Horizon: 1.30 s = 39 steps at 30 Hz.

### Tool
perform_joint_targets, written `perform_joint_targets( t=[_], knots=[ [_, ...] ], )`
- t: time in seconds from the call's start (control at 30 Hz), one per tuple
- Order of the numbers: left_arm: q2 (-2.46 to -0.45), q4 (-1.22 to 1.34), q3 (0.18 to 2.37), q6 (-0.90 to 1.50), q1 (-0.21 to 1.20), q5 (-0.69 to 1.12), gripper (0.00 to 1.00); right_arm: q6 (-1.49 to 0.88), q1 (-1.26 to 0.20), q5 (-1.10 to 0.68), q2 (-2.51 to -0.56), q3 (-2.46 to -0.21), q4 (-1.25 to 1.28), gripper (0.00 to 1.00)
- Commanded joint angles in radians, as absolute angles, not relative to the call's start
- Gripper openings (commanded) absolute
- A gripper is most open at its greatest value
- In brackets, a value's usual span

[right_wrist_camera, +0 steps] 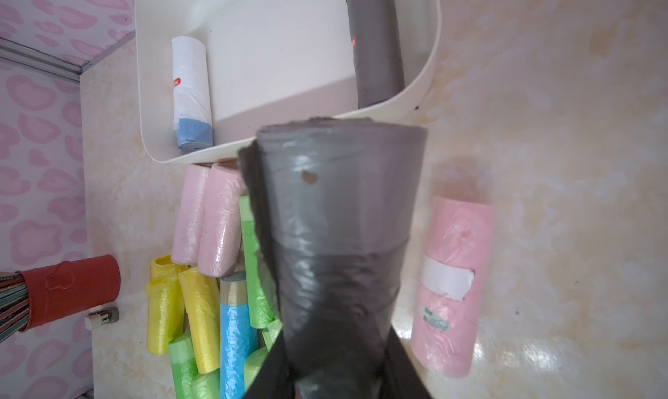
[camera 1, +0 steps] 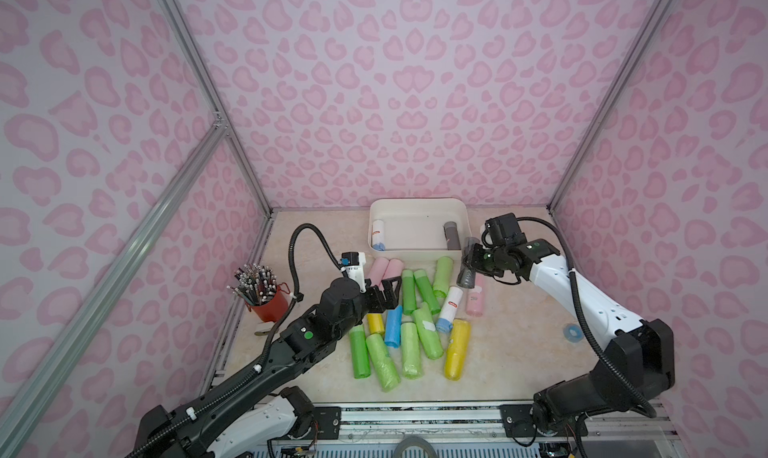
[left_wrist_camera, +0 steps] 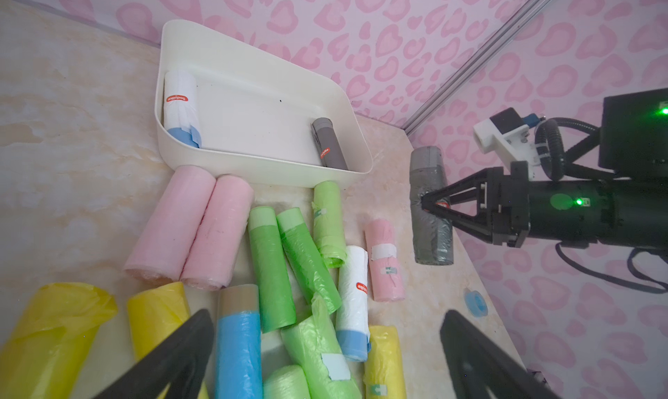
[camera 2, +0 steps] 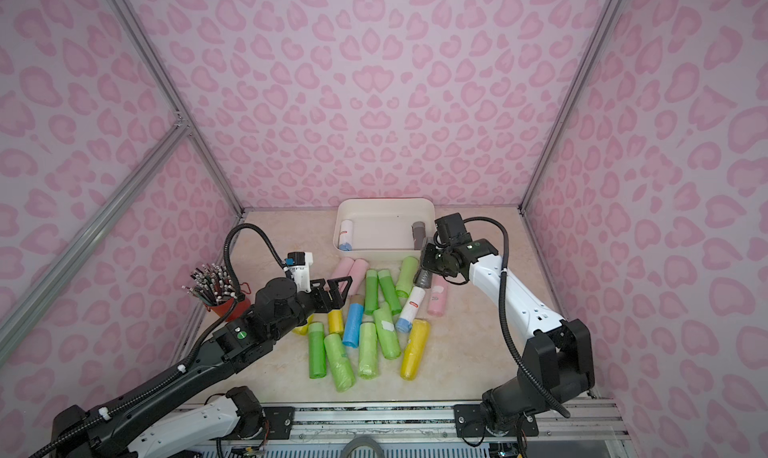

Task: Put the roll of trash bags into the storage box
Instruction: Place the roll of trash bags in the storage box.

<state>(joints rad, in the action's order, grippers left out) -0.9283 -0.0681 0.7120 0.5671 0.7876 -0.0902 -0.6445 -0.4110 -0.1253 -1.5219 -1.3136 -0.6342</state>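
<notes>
My right gripper is shut on a grey roll of trash bags, held in the air just off the near right corner of the storage box. The right wrist view shows this grey roll pinched between the black fingers, with the cream box wall beyond it. Inside the box lie a white roll with a blue end and another grey roll. Above the left side of the pile of rolls, my left gripper hovers open with nothing in it.
Several green, yellow, pink, blue and white rolls lie heaped on the table in front of the box. A pink roll lies below the held one. A red cup of pencils stands at the left, and a blue tape ring lies at the right.
</notes>
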Motion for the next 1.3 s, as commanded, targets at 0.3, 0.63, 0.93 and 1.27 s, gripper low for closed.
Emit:
perform_joint_targets(
  t=[0.3,0.63,0.93,1.27],
  knots=[
    [-0.890,-0.085,0.709,0.546,0.762,-0.184,1.00,-0.503,-0.410,-0.030,-1.904,-1.756,-0.685,0.31],
    [-0.957,-0.127,0.737,0.544,0.753,-0.207,1.00,-0.471,-0.410,-0.058,-2.222,-2.075,-0.692,0.30],
    [-1.055,-0.114,0.771,0.540,0.737,-0.193,1.00,-0.423,-0.410,-0.023,-2.409,-2.287,-0.745,0.31],
    [-1.126,-0.111,0.801,0.534,0.729,-0.175,1.00,-0.381,-0.404,0.083,-2.520,-2.398,-0.833,0.31]
  ],
)
